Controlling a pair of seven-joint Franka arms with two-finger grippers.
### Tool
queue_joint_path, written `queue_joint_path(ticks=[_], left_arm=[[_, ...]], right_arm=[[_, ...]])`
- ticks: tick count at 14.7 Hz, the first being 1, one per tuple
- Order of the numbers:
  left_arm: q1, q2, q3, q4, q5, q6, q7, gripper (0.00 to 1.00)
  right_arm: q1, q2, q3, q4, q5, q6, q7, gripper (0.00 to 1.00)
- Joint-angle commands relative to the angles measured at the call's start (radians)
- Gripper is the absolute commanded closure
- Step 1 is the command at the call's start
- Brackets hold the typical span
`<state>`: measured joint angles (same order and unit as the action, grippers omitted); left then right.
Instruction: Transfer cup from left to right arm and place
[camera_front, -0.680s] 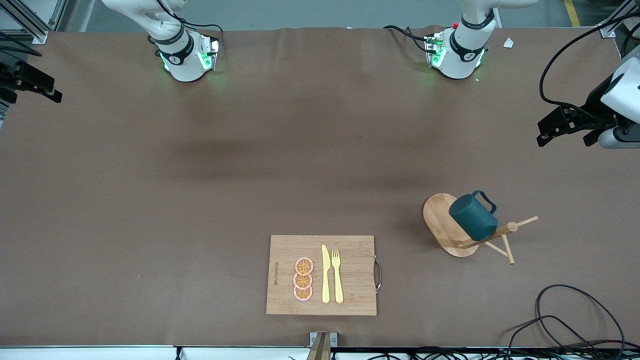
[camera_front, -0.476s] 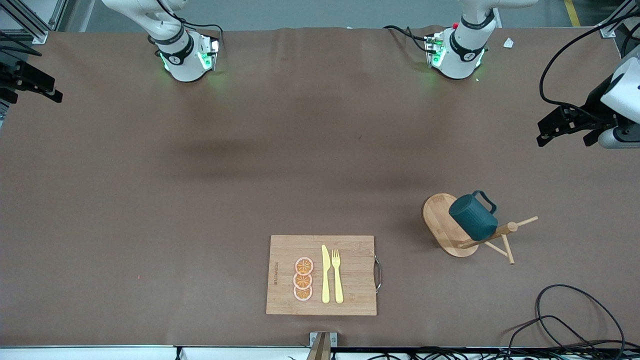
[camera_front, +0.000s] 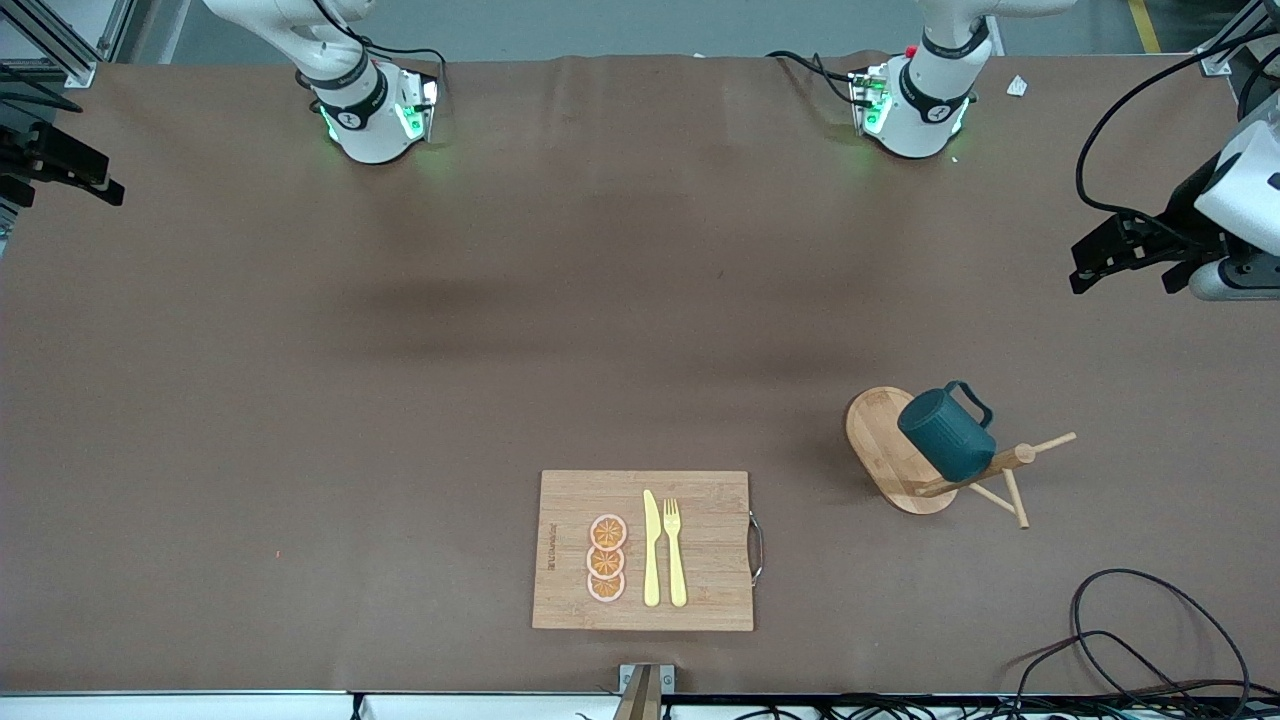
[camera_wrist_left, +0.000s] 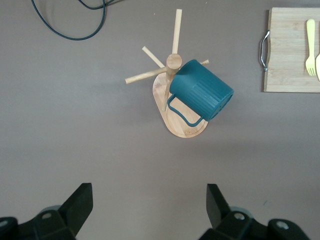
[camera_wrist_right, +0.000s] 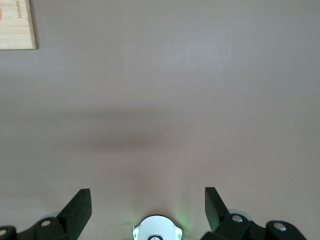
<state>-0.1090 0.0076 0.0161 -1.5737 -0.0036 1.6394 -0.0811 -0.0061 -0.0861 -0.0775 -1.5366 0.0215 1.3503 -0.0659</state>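
Note:
The dark teal ribbed cup (camera_front: 945, 433) hangs tilted on a peg of a wooden mug rack (camera_front: 885, 440), toward the left arm's end of the table. The left wrist view looks down on the cup (camera_wrist_left: 202, 90) with its loop handle over the rack's oval base (camera_wrist_left: 185, 127). My left gripper (camera_wrist_left: 148, 186) is open and empty, high over bare table beside the rack, apart from the cup. My right gripper (camera_wrist_right: 147, 190) is also open and empty, high over bare table near its own base (camera_wrist_right: 157, 231).
A wooden cutting board (camera_front: 700, 545) lies nearer the front camera, mid-table, carrying a yellow knife (camera_front: 651, 550), a yellow fork (camera_front: 675, 550) and orange slices (camera_front: 606, 558). Black cables (camera_front: 1150, 620) loop near the table's front edge at the left arm's end.
The left arm's hand has shifted very slightly at the front view's edge. The cup, rack and board have not moved.

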Motion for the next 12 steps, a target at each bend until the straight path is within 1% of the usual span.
queue_joint_path(ticks=[1,3,6,8,10,12], left_arm=[[0.002,0.014,0.002,0.006,-0.005,-0.015,0.012,0.00],[-0.004,0.037,0.002,0.023,-0.019,-0.013,-0.029,0.00],[-0.015,0.060,0.002,0.040,-0.035,-0.013,-0.217,0.00],[-0.018,0.096,0.001,0.053,-0.042,-0.013,-0.343,0.00],[-0.018,0.146,0.001,0.086,-0.076,-0.013,-0.455,0.00],[-0.018,0.184,-0.001,0.090,-0.104,-0.003,-0.546,0.00]], right_arm=[[-0.011,-0.014,0.004,-0.008,0.014,-0.003,0.012,0.00],[-0.011,-0.009,0.004,-0.002,0.005,-0.002,0.008,0.00],[-0.012,0.003,0.004,0.003,0.002,-0.002,0.009,0.00],[-0.011,0.003,0.004,0.003,0.000,-0.002,0.009,0.00],[-0.012,0.003,0.004,0.003,0.002,-0.002,0.009,0.00],[-0.012,0.003,0.004,0.003,0.002,0.000,0.009,0.00]])
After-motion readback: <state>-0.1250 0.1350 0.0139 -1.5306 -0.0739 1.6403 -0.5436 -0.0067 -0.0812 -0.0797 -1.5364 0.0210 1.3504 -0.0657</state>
